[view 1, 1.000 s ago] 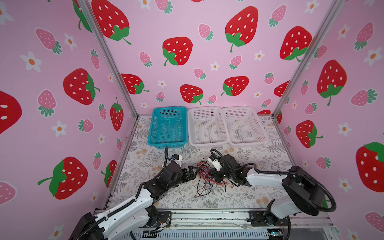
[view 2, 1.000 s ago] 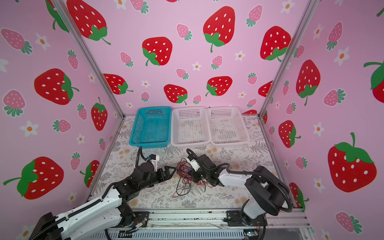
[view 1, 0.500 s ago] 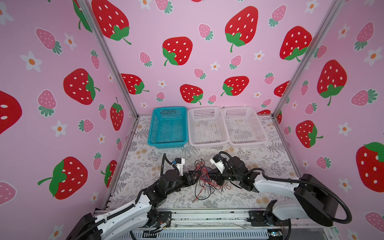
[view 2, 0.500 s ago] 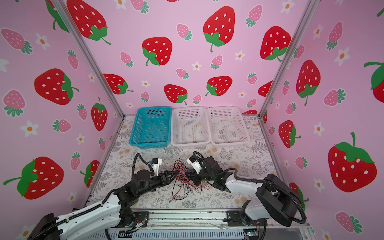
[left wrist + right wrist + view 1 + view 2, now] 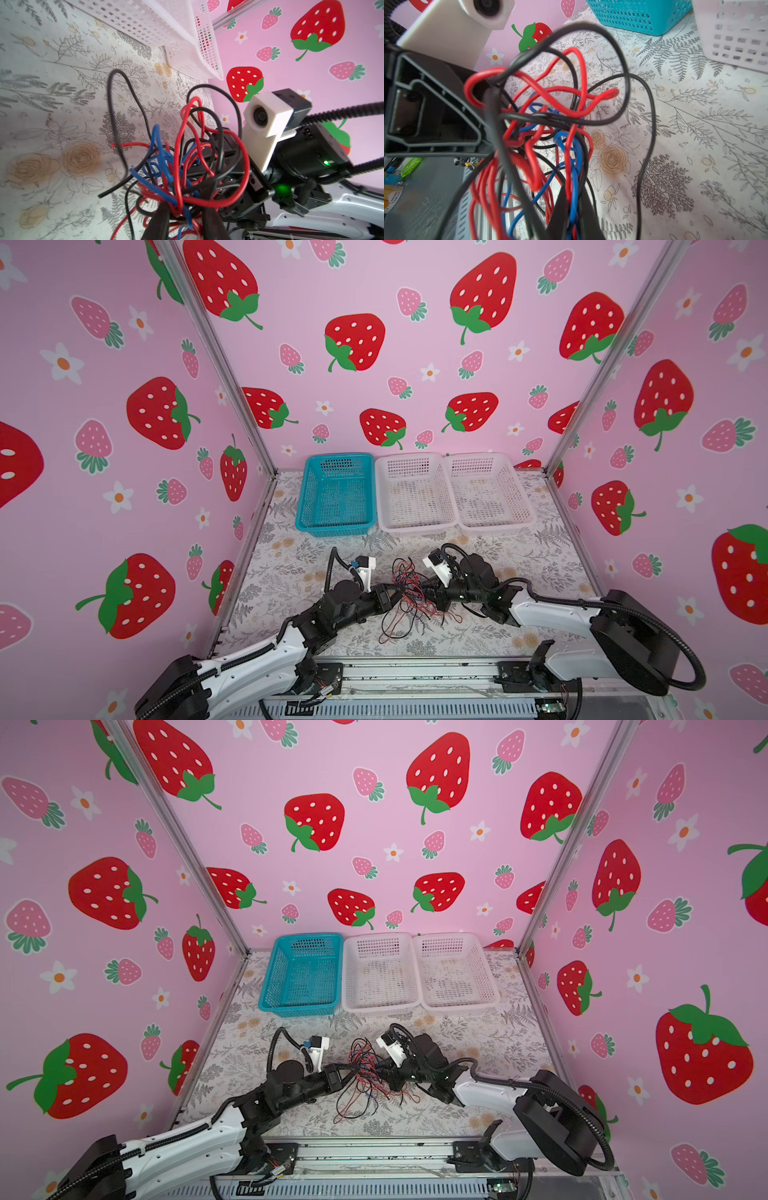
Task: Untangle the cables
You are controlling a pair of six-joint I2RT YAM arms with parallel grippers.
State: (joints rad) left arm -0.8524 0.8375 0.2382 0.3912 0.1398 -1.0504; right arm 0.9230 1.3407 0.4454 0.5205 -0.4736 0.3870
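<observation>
The floral-covered bench (image 5: 540,564) fills the floor of the strawberry-papered booth. The left arm (image 5: 257,659) and the right arm (image 5: 552,612) reach in from the near rail and meet at mid-bench. Along the back wall stand a teal basket (image 5: 332,531), a middle white basket (image 5: 415,526) touching it, and a right white basket (image 5: 494,526) beside that. The cables (image 5: 409,593), a knot of red, black and blue strands, hang between the two arm tips in both top views, and loose ends trail onto the bench toward the near edge. The left tool (image 5: 185,209) has its fingers drawn in on red and blue strands at the tangle's left side. The right tool (image 5: 572,205) is clamped on blue and red strands at the tangle's right side.
</observation>
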